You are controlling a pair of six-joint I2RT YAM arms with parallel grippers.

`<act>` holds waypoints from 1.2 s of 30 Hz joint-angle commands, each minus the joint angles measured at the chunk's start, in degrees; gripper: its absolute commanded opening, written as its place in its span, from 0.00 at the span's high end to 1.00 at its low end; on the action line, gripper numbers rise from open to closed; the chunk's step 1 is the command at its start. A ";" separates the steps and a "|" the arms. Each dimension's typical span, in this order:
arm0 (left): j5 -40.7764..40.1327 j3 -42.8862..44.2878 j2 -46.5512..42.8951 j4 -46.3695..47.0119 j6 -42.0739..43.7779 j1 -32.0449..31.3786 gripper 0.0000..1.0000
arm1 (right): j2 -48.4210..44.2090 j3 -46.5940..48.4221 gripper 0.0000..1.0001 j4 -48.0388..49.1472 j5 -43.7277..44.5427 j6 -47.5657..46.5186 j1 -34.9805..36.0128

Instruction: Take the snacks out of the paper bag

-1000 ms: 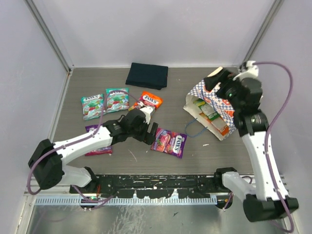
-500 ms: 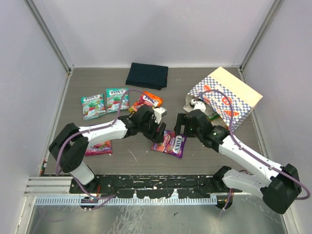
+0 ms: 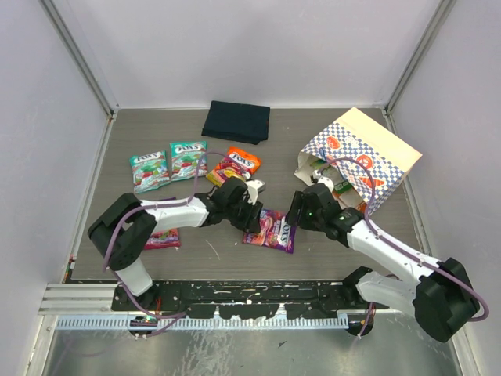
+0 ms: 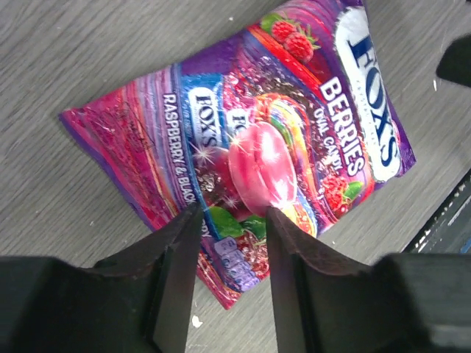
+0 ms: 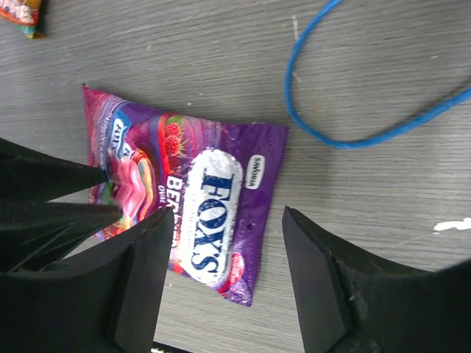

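Near the tabletop's (image 3: 301,133) front edge, my left pincer (image 4: 230,220) and right pincer (image 5: 226,213) both hang apart over one purple pouch (image 3: 270,229); at least five snacks (image 3: 188,159) lie out, with more showing in the mouth of the paper bag (image 3: 356,153) toward the far right corner.

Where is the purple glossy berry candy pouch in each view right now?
Top external: purple glossy berry candy pouch near centre, slightly low.
Left wrist: pouch fills the middle.
Right wrist: pouch centre-left.
Shared landmark: the left gripper, its black jaws at the pouch's edge, shows in all three.
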 commanded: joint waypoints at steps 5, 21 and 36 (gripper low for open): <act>-10.72 -10.37 -3.28 3.55 -10.55 0.19 0.60 | 3.55 -2.91 0.37 8.75 -7.05 2.88 0.94; -23.30 -23.32 -20.24 -4.38 -30.44 -3.47 0.63 | 23.66 4.29 0.38 17.93 -7.70 -2.60 6.66; -30.91 -9.40 -30.32 -20.66 -16.03 -5.72 0.15 | 33.83 28.08 0.20 11.46 -10.18 -24.73 6.70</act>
